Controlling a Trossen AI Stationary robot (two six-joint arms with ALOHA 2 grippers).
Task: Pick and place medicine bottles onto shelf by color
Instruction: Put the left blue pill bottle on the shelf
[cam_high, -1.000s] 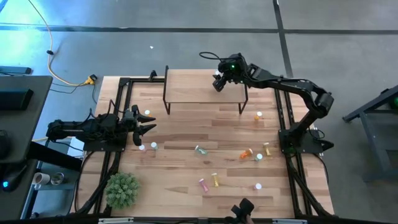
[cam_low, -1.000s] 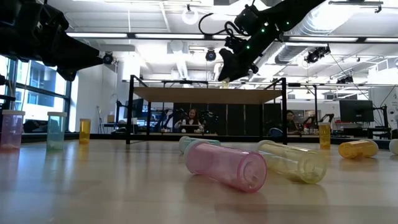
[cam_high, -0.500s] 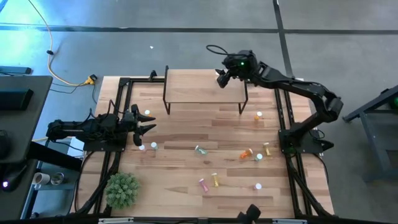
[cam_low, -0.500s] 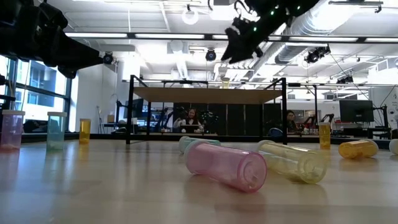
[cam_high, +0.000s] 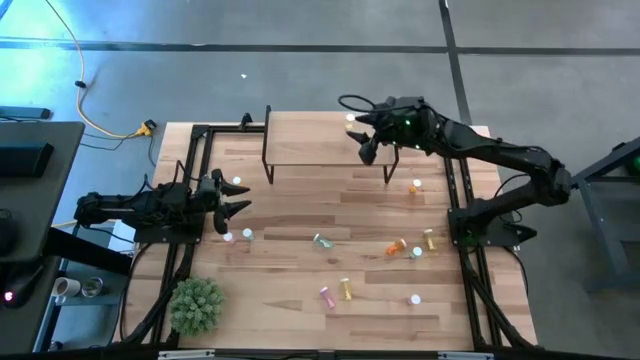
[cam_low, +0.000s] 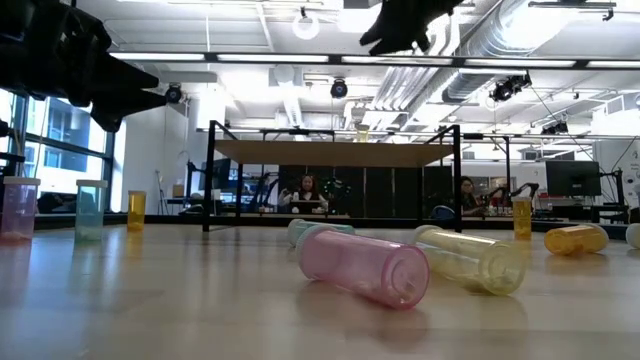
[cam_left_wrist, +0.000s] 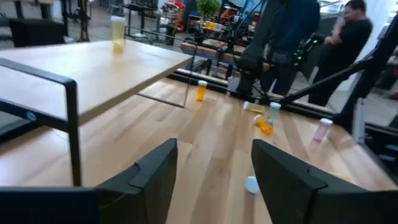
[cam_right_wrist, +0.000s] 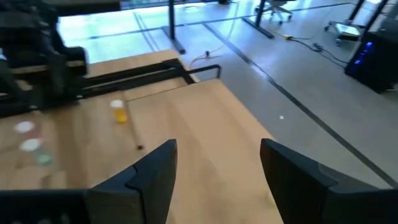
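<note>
Wooden surface (cam_high: 300, 250) strewn with medicine bottles; nearest the right gripper (cam_high: 366, 140), fingers wide and empty above the shelf (cam_high: 320, 140), stands an upright bottle (cam_high: 416, 185). Left gripper (cam_high: 232, 205) open, empty.

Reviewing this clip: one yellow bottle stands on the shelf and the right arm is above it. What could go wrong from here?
1. The yellow bottle stands alone near the back right corner of the shelf; the open right gripper hovers close and could knock it off.
2. The pink bottle and others lie on their sides, so they may roll when touched.
3. The left gripper sits beside standing bottles it could topple.
</note>
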